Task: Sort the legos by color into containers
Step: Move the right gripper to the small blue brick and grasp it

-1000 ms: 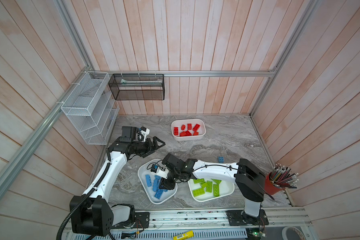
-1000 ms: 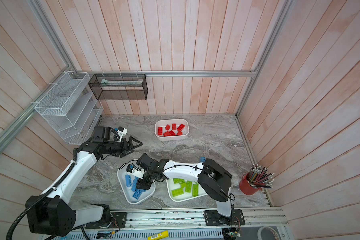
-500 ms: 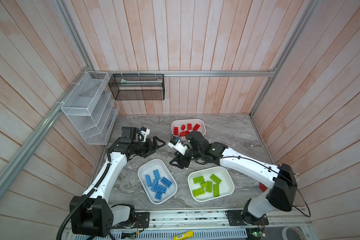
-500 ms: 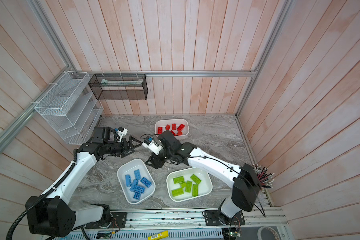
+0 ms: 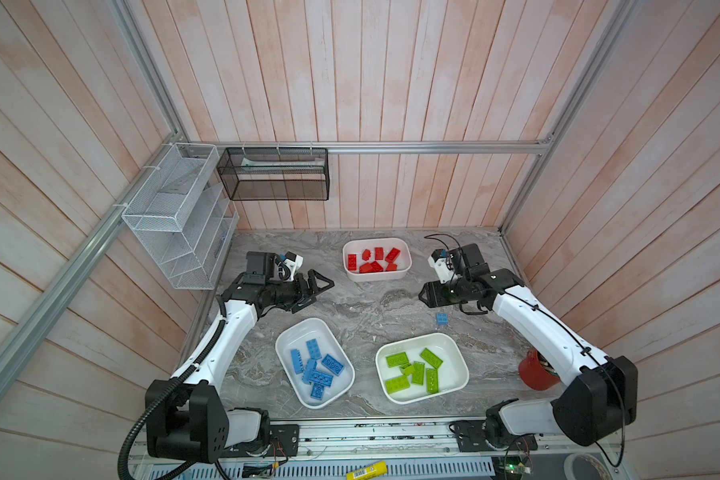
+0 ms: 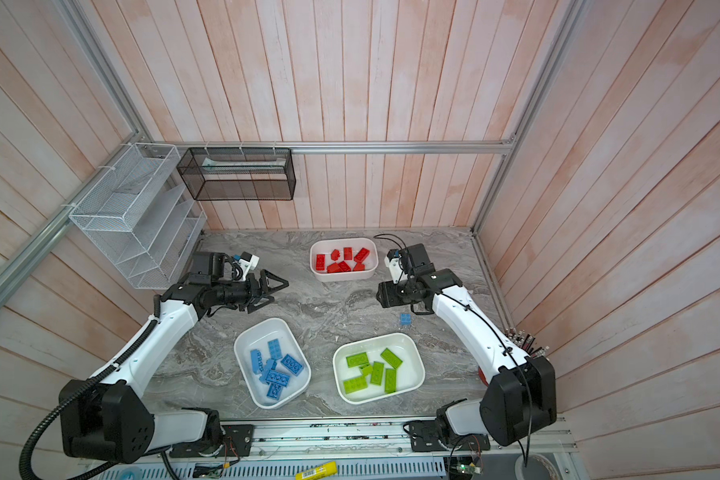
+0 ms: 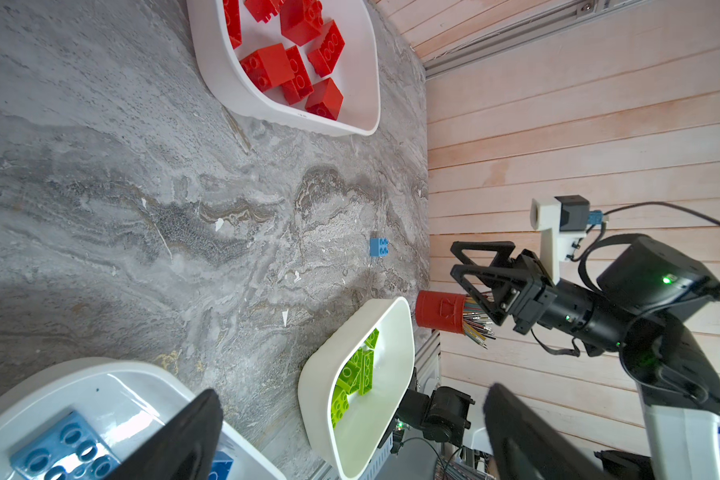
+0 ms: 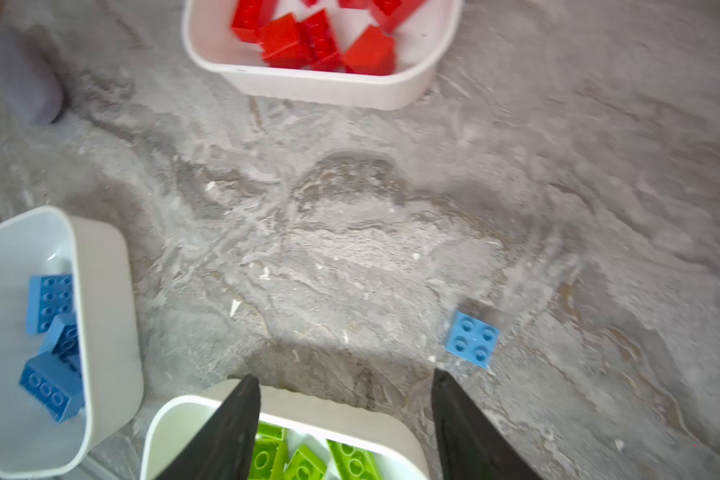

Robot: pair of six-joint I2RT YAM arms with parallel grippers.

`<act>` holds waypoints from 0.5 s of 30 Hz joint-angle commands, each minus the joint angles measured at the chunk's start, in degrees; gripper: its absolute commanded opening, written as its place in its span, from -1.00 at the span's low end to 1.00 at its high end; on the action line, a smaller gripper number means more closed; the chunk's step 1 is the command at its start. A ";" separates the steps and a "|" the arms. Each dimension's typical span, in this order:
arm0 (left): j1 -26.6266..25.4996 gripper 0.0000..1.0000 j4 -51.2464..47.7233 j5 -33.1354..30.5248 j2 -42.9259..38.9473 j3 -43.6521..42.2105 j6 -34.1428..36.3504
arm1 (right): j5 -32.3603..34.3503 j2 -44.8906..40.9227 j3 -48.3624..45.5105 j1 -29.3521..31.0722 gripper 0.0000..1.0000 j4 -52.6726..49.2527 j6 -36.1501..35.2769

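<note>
Three white containers stand on the grey marbled table. In both top views the back tub [image 5: 377, 277] holds red legos [image 5: 373, 261], the front left tub [image 5: 280, 347] holds blue legos [image 5: 316, 368], and the front right tub [image 5: 449, 345] holds green legos [image 5: 416, 370]. One small blue lego [image 5: 442, 320] [image 8: 472, 338] lies loose on the table right of centre. My right gripper [image 5: 427, 293] [image 8: 345, 378] hovers just behind this brick, open and empty. At the left, my left gripper [image 5: 323, 286] [image 7: 350, 407] is open and empty, pointing toward the middle.
A red pencil cup [image 5: 535, 372] stands at the right front beside my right arm. A white wire rack [image 5: 175, 224] and a black mesh basket [image 5: 273, 174] hang on the back left walls. Wooden walls close in three sides.
My right gripper has left the blue tub, swung past the red tub and moved to the right side of the table, its jaws now wider. The left arm has stayed still.
</note>
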 commanded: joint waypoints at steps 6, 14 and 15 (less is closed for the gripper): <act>-0.15 1.00 2.23 1.77 1.50 -0.07 0.43 | 12.61 4.41 -5.56 -2.16 0.29 0.36 7.59; -0.20 1.00 2.57 1.76 1.98 -0.78 0.70 | 12.89 9.24 -11.43 -3.78 0.22 8.89 8.06; -0.21 1.00 2.71 1.79 2.07 -0.96 0.58 | 12.66 9.93 -11.96 -3.80 0.20 9.95 8.03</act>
